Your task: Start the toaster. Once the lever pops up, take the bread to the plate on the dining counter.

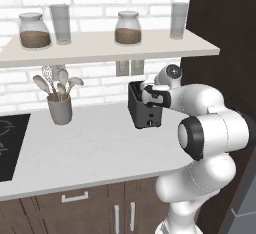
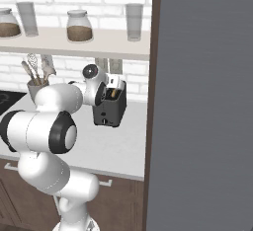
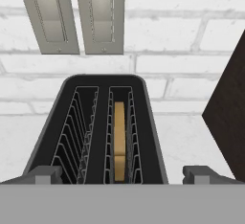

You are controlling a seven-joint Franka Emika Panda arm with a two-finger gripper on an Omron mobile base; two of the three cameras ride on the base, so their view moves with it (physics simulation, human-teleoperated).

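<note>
The dark toaster (image 1: 145,112) (image 2: 109,110) stands on the white counter near the brick wall. From above, in the hand view, the toaster (image 3: 52,127) shows two slots, and the tan bread (image 3: 119,139) sits on edge in the right one. A sliver of the bread (image 2: 114,94) also peeks out in the right base view. My gripper (image 3: 122,173) (image 1: 150,96) (image 2: 111,84) hovers just over the toaster's top, open, its tips spread narrower than the toaster and holding nothing. The plate and the dining counter are out of view.
A grey utensil holder (image 1: 60,109) stands left of the toaster, and a black cooktop (image 1: 10,143) lies at the far left. A shelf (image 1: 100,48) with jars and glasses hangs above. A tall dark cabinet panel (image 2: 202,101) rises close on the right. Two wall switches (image 3: 76,17) sit behind the toaster.
</note>
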